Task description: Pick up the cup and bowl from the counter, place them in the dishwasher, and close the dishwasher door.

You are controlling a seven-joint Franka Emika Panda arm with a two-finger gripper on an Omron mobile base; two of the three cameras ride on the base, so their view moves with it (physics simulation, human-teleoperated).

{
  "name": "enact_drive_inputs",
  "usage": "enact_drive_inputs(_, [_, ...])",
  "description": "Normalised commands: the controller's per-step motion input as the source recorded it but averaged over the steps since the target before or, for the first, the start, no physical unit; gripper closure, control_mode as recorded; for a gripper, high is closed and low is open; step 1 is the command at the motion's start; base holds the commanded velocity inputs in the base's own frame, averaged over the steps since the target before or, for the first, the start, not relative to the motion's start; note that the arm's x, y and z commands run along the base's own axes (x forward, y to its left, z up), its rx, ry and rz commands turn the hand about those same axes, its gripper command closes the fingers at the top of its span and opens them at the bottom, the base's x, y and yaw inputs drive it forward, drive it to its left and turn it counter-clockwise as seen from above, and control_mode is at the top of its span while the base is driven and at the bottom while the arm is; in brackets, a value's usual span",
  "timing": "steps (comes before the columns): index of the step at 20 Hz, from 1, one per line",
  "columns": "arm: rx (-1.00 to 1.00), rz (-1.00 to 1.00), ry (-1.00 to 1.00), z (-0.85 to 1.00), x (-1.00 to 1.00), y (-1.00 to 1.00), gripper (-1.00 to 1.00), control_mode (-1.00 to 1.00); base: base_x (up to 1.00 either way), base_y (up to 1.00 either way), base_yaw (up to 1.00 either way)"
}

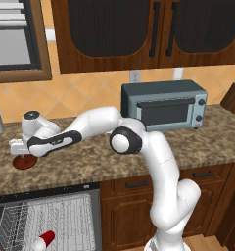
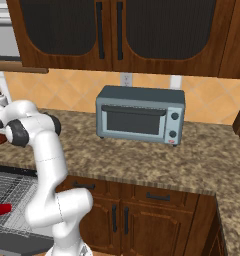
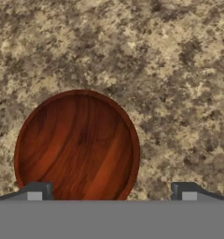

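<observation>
Reddish-brown bowl [image 3: 77, 147] just beneath open tool [image 3: 111, 192], seemingly off-centre.

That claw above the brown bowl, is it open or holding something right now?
Gripper: open and holding nothing; one fingertip sits over the bowl, the other over bare counter.

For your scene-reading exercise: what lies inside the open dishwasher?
The cup lies on its side on the dishwasher's white wire rack. The rack's lower part is cut off, unseen.
</observation>
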Motion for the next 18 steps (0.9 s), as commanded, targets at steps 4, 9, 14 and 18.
enact_drive_inputs(4, [0.07, 0.00, 0.00, -0.18, 0.00, -0.10, -1.00, -1.00, 0.00, 0.00, 0.00])
enact_drive_inputs(9, [0.02, 0.00, 0.00, -0.26, 0.06, -0.04, -1.00, -1.00, 0.00, 0.00, 0.00])
enact_drive_inputs(14, [0.00, 0.00, 0.00, -0.33, 0.07, -0.06, -1.00, -1.00, 0.00, 0.00, 0.00])
enact_drive_inputs(18, [0.00, 0.00, 0.00, -0.17, 0.14, 0.00, -1.00, -1.00, 0.00, 0.00, 0.00])
